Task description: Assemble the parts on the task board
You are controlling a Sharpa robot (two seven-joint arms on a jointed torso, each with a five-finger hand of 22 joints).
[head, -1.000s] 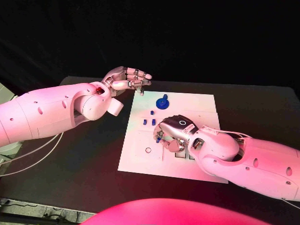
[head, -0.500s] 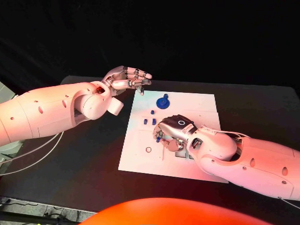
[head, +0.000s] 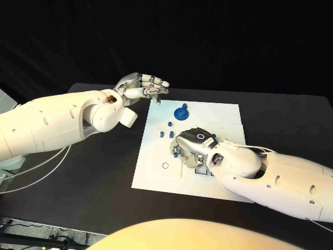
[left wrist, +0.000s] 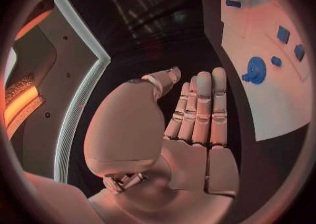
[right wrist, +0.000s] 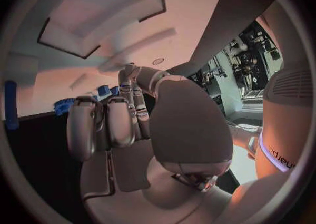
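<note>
Right hand down over mid task board, fingers hidden, grip undeterminable; left hand curled on nothing past the far left corner; blue parts just beside, round piece farther; risk of knuckles scattering them on the desk.

My left arm comes in from nine o'clock and ends at about eleven o'clock of centre, where my left hand hangs above the table with nothing in it. In the left wrist view that hand shows its fingers straight and side by side, the thumb standing a little apart. My right arm reaches in from four o'clock toward the centre. My right hand is turned palm down, low over the board. In the right wrist view the hand has its fingers curled forward; whether they pinch anything I cannot tell.
</note>
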